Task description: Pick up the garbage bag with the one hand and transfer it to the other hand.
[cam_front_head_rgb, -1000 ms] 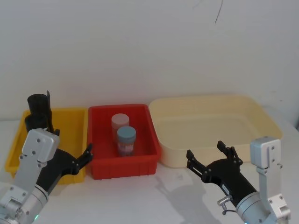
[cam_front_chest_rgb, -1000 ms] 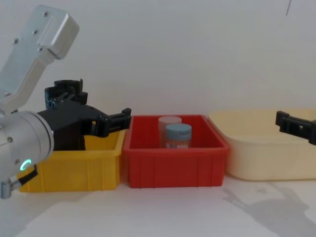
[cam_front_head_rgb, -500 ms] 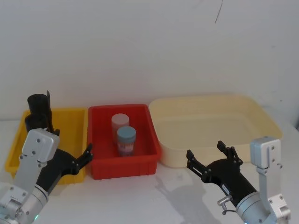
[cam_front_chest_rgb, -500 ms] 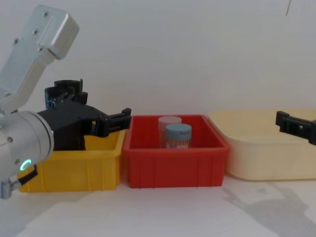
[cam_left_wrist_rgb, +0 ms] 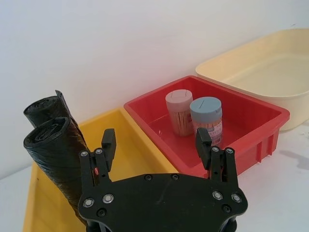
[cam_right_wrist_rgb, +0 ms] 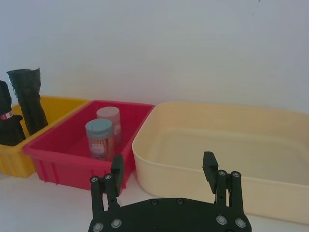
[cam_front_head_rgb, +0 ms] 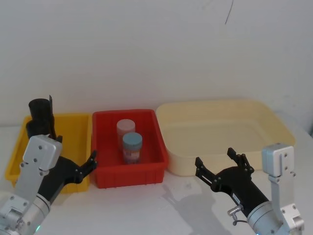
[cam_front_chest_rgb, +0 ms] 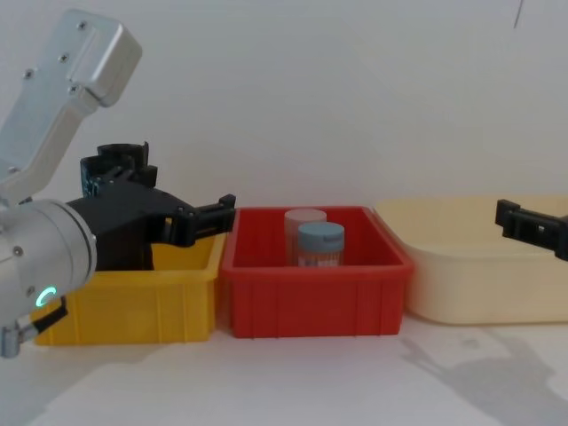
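The garbage bag [cam_left_wrist_rgb: 55, 150], a black roll with a small red mark, stands upright in the yellow bin [cam_front_head_rgb: 73, 122], at the left [cam_front_head_rgb: 34, 129]. It also shows in the right wrist view [cam_right_wrist_rgb: 7, 121]. My left gripper [cam_front_head_rgb: 76, 148] is open at the bin's front, and the bag stands just outside its fingers [cam_left_wrist_rgb: 107, 142], untouched. My right gripper [cam_front_head_rgb: 214, 156] is open and holds nothing, low in front of the cream tub [cam_front_head_rgb: 274, 122]. In the chest view its finger [cam_front_chest_rgb: 524, 224] comes in from the right edge.
A second black roll [cam_front_head_rgb: 40, 108] with a loose flap stands behind the bag in the same bin. The red bin [cam_front_head_rgb: 146, 169] in the middle holds a pink-lidded jar [cam_front_head_rgb: 125, 128] and a blue-lidded jar [cam_front_head_rgb: 132, 146]. White tabletop lies in front of the bins.
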